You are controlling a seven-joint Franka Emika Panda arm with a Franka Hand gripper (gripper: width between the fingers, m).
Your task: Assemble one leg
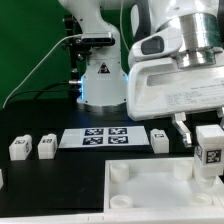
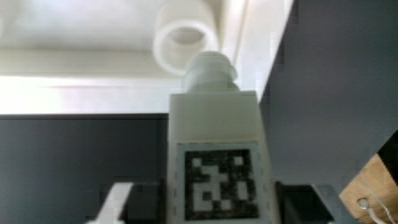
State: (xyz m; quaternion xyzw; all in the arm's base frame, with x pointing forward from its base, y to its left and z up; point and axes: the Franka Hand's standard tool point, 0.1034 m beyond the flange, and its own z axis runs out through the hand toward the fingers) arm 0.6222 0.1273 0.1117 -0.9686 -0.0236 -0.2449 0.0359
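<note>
You have one leg clamped upright in your gripper, by the one white tray at the exterior view's right, while two loose legs sit left of the marker board and a third loose leg sits just right of it.

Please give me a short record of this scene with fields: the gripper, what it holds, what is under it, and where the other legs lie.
gripper: gripper, shut on the held leg
held leg: held leg, upright, tag facing the exterior camera
below it: white tray piece; in the wrist view the leg's tip points toward a round corner socket and seems not yet inserted
loose legs: three loose legs on the table, two at the exterior view's left of the marker board, one at its right
</note>
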